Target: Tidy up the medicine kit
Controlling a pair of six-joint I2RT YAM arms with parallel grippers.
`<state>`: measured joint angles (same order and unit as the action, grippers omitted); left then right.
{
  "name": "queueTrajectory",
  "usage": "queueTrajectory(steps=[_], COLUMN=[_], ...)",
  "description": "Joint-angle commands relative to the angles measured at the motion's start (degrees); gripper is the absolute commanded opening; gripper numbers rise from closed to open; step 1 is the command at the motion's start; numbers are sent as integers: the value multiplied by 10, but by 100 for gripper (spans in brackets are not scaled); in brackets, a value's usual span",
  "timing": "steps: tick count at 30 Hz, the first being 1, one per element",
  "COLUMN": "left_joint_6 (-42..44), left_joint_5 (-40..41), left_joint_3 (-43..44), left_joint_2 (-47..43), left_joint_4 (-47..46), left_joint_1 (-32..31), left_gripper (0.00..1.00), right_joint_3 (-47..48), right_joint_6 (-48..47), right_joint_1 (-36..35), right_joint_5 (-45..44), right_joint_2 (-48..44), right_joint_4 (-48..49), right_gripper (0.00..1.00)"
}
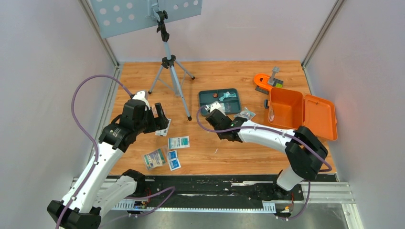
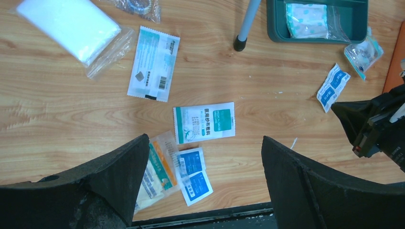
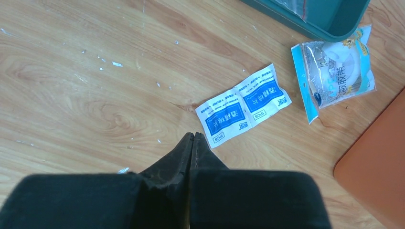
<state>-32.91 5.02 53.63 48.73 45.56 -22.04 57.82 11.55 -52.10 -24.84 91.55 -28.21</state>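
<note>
My left gripper (image 1: 161,118) (image 2: 204,139) is open and empty, held above loose packets on the wooden table. Below it lie a white-and-teal gauze packet (image 2: 204,122) (image 1: 178,142), two small blue packets (image 2: 193,162), an orange-and-green packet (image 2: 155,169), a long teal-and-white packet (image 2: 154,63) and a bagged white pad (image 2: 71,26). My right gripper (image 1: 213,114) (image 3: 192,136) is shut and empty, its tips just short of a blue double wipe packet (image 3: 243,105) (image 2: 333,87). A bagged tape roll (image 3: 334,71) (image 1: 247,113) lies beside the teal tray (image 1: 206,98) (image 3: 334,28). The open orange case (image 1: 313,119) stands to the right.
A camera tripod (image 1: 168,62) stands at the back; one leg (image 2: 246,24) ends next to the teal tray (image 2: 277,28). The orange case's edge (image 3: 377,171) is right of my right gripper. An orange tool (image 1: 262,80) lies behind the case. A black rail (image 1: 200,183) runs along the near table edge.
</note>
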Motion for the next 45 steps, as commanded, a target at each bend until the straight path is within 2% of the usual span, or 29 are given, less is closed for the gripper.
queueTrajectory(steps=[1, 2, 6, 9, 11, 17, 21, 31, 36, 41, 45], left_joint_6=[-4, -4, -3, -3, -5, -28, -30, -61, -57, -60, -65], left_joint_5=[0, 0, -1, 0, -4, -56, -62, -146, -141, -154, -166], left_joint_3=[0, 0, 1, 1, -1, -20, -22, -72, -72, -80, -91], left_joint_2=[0, 0, 1, -2, -2, 0, -6, -8, -9, 1, 12], left_joint_4=[-14, -14, -14, -13, -15, -41, -40, -84, -81, -93, -111], left_joint_1=[2, 2, 2, 2, 2, 2, 2, -8, -10, -11, -14], left_gripper=[95, 95, 95, 95, 95, 94, 94, 94, 95, 95, 95], right_joint_3=[20, 21, 15, 0, -14, -16, -11, 25, 13, -49, -93], right_joint_6=[40, 50, 108, 152, 170, 167, 153, 127, 135, 182, 242], right_joint_1=[5, 13, 84, 156, 195, 252, 270, 277, 277, 271, 229], right_joint_5=[3, 5, 80, 158, 205, 270, 306, 307, 312, 350, 379], right_joint_2=[-22, -21, -42, -65, -73, -39, -9, 66, 67, 27, -6], right_joint_4=[-18, -23, -22, -5, 14, 52, 76, 103, 104, 105, 116], right_gripper=[0, 1, 41, 53, 57, 58, 59, 63, 63, 63, 63])
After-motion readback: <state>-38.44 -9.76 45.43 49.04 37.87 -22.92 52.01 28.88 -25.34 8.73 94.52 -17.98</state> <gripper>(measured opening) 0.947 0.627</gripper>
